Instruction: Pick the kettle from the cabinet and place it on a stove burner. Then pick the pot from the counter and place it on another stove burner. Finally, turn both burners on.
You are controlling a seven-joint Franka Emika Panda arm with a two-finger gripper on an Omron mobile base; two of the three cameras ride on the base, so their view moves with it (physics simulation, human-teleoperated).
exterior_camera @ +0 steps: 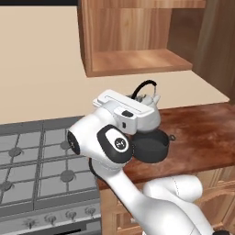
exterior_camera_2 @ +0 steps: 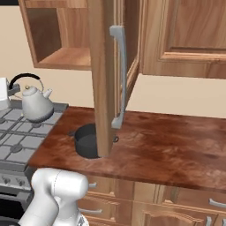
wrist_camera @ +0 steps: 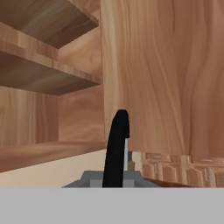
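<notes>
Hand view: end effector pinched on black arched handle, so kettle hangs upright, spout level. Kettle hangs above stove edge beside table, out of cabinet, likely bound for burner. Pot waits on table. No readable writing anywhere.

The white Franka arm with dark joints rises from the lower right of the left base view, elbow bent, forearm reaching forward — its two-finger claw clamped shut on the thin black arched handle of the small pale grey-white pear-shaped kettle, hand level.
</notes>
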